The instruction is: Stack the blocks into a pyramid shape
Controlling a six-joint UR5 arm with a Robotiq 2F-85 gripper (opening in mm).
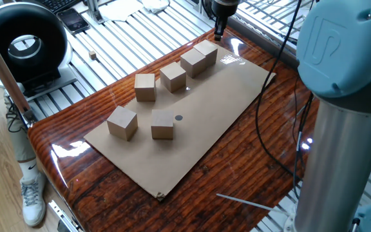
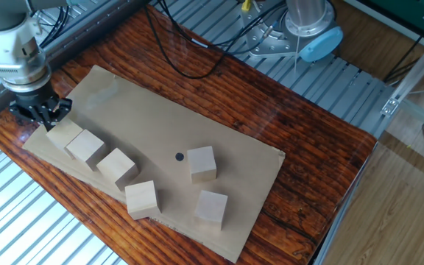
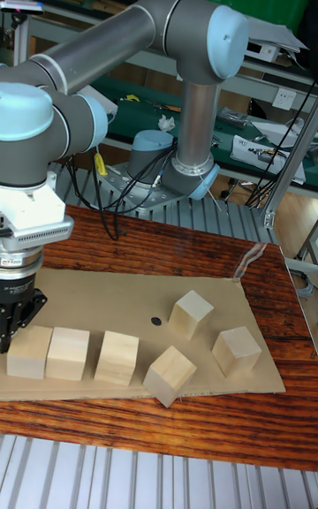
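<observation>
Six tan wooden blocks lie singly on a cardboard sheet (image 1: 237,90); none rests on another. Four form a loose row: the end block (image 1: 206,50) (image 2: 62,132) (image 3: 29,351), then the second (image 1: 192,62), the third (image 1: 172,77) and the fourth (image 1: 145,86). Two more sit apart (image 1: 122,122) (image 1: 162,124), also seen as the pair (image 3: 191,313) (image 3: 236,351). My gripper (image 1: 219,31) (image 2: 47,120) (image 3: 15,322) hovers just beyond the end block, at the sheet's far corner. Its fingers look shut with nothing between them.
A small black dot (image 1: 178,118) marks the cardboard near the two loose blocks. A black round device (image 1: 23,45) and a tiny wooden cube (image 1: 93,55) sit off the table at the left. The arm's base column (image 1: 340,129) rises at the right, with cables behind.
</observation>
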